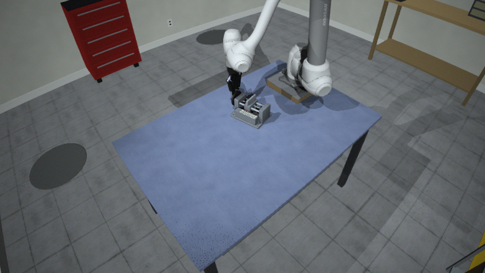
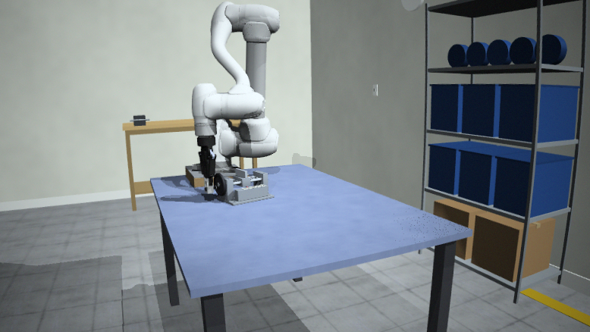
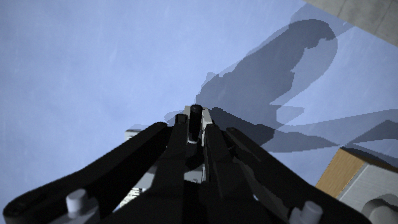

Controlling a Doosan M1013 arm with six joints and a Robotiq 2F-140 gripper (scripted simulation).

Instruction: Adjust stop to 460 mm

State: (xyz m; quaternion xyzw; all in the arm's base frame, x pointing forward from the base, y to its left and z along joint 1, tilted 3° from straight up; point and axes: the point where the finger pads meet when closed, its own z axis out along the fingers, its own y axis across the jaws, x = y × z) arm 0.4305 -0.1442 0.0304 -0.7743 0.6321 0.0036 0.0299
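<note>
A small grey stop fixture (image 1: 251,111) (image 2: 249,188) stands on the blue table (image 1: 220,162) (image 2: 305,222) near its far edge. The fixture has guide rods and a sliding block. A black handwheel (image 2: 220,184) sits on its end facing the arm. My gripper (image 1: 234,98) (image 2: 209,186) (image 3: 195,115) reaches down at that end. It is shut on the handwheel's small black crank handle (image 3: 195,120), which shows between the fingertips in the wrist view. The scale on the fixture is too small to read.
The arm's base stands on a wooden block (image 1: 288,90) (image 2: 193,176) at the table's far edge, close behind the fixture. A red tool chest (image 1: 101,37), a wooden bench (image 2: 164,125) and a shelf rack with blue bins (image 2: 499,136) stand off the table.
</note>
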